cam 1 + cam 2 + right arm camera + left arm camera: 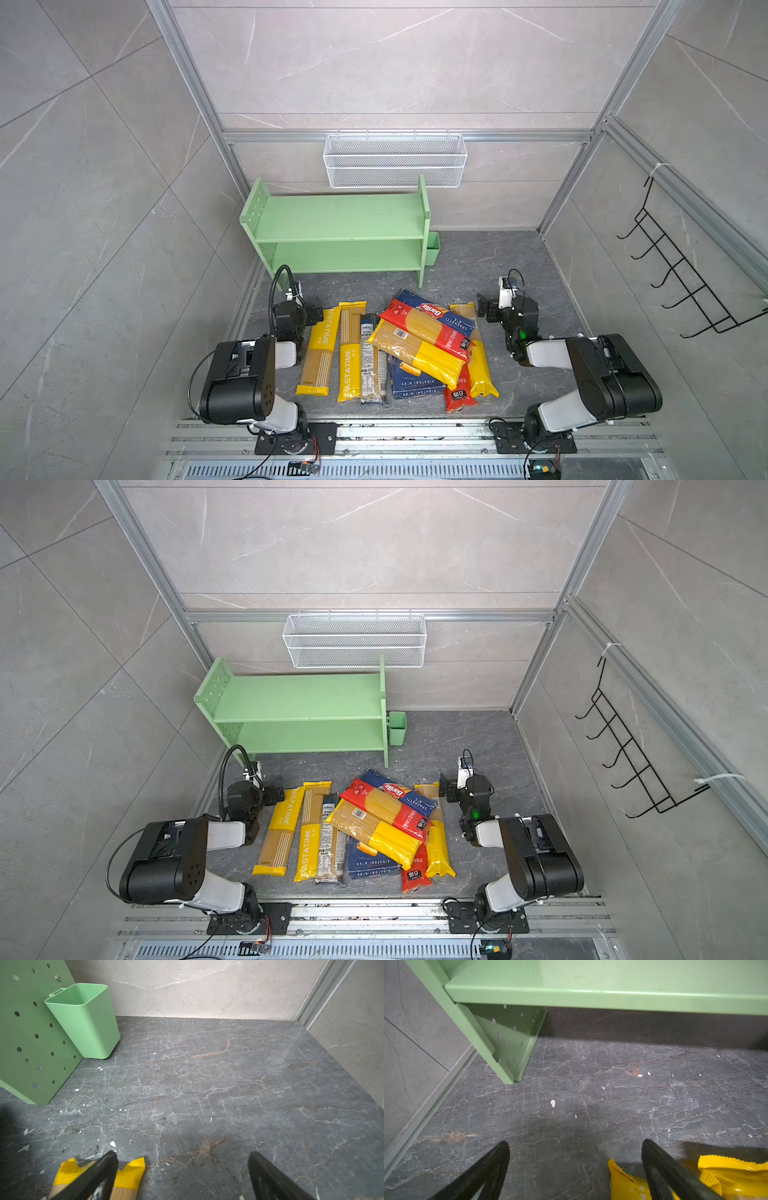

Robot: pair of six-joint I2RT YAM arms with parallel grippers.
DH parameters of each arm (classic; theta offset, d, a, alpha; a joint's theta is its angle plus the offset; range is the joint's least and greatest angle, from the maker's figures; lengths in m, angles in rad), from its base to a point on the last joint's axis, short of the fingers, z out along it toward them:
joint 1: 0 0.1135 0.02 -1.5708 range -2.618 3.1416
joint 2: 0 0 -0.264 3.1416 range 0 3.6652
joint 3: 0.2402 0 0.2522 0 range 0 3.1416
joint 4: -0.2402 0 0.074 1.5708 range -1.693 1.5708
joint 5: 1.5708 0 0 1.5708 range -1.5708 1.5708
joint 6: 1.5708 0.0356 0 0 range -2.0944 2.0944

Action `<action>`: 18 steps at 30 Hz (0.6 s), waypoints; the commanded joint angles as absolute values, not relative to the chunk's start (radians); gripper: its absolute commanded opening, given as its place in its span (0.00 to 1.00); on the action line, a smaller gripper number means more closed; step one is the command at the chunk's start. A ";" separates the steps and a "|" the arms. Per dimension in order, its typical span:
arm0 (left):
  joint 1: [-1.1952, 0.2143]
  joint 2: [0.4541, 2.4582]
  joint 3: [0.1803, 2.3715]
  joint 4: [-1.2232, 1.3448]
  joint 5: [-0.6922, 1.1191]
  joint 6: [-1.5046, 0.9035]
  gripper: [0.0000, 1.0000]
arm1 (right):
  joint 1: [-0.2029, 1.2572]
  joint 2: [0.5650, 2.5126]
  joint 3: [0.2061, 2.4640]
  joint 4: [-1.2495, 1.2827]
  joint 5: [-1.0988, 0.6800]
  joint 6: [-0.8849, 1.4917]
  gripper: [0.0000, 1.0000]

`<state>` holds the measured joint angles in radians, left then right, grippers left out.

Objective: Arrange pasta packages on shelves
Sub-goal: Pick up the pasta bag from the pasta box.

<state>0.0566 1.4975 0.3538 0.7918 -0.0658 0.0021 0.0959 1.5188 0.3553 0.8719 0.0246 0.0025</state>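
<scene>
the left gripper (576, 1144) hangs low over the floor with its jaws spread wide and nothing between them. one of its black fingers (662, 1169) crosses in front of the yellow end of the leftmost pastatime bag (320, 353); whether it touches the bag i cannot tell. the right gripper (182, 1154) is released just as wide and also empty, and one of its fingers (97, 1176) overlaps the yellow end of the rightmost spaghetti bag (128, 1169), contact unclear. between the two arms the pasta packages (415, 349) lie on the dark stone floor (478, 257). on the left three long bags lie side by side. on the right is a loose pile, where a red-and-blue barilla pack (432, 316) and a yellow-ended bag lie slantwise over a dark blue rigatoni box (415, 380). small white flecks (552, 1103) dot the floor near the grippers. beyond the pile, near the back wall, stand the shelves (340, 216), pale green with two flat boards and perforated side panels, and a little green side cup (87, 1020) hangs on the right panel. above them a white mesh basket (395, 160) hangs from an aluminium rail. a black hook rack (681, 274) is fixed to the right wall. grey marbled tiled walls (395, 62) enclose the cell.
</scene>
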 commanded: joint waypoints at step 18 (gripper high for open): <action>-0.094 1.185 0.447 0.507 -0.232 0.023 1.00 | 0.289 1.370 0.679 0.096 0.392 0.043 0.99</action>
<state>-0.0479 1.2201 0.3965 0.5560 -0.1638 0.0006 0.2424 1.3930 0.6384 0.2832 0.2371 0.0090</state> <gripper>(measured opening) 0.997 0.992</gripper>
